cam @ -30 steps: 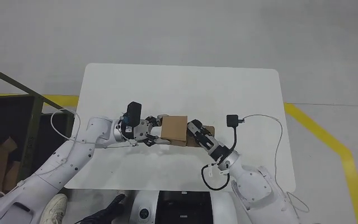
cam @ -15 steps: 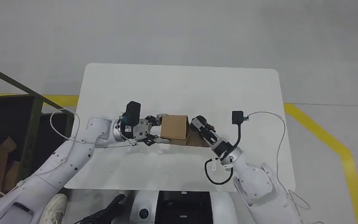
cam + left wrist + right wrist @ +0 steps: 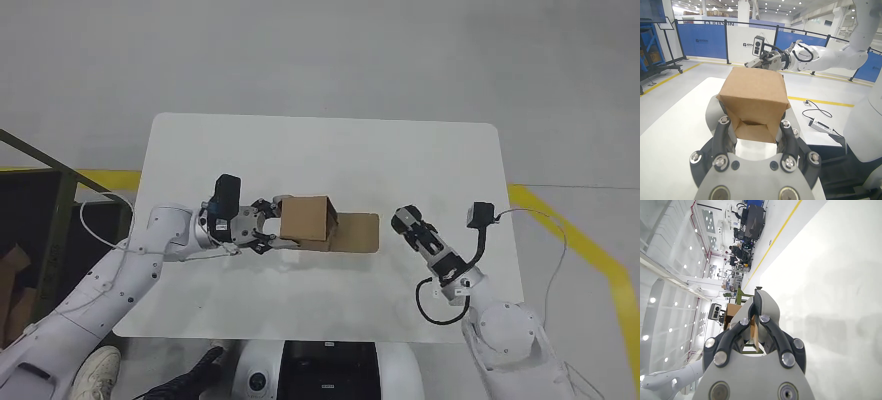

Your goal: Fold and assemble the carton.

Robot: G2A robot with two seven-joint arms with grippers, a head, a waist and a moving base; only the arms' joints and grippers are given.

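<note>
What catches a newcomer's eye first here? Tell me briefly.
The brown carton above the middle of the white table, clamped at its left end by the left gripper. One flap juts out flat toward the right gripper, which hangs shut and empty, apart from the carton.

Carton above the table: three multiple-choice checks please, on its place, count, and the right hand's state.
1. Where is the brown cardboard carton? A above mid white table; B floor; C table's far corner.
2. How many cartons above the table? A three; B one; C two.
3. The right hand is: A open around the carton; B gripping it; C shut, apart from it.
A: it is above mid-table, held by the left hand. B: a single carton shows. C: jaws together, clear of the carton.
</note>
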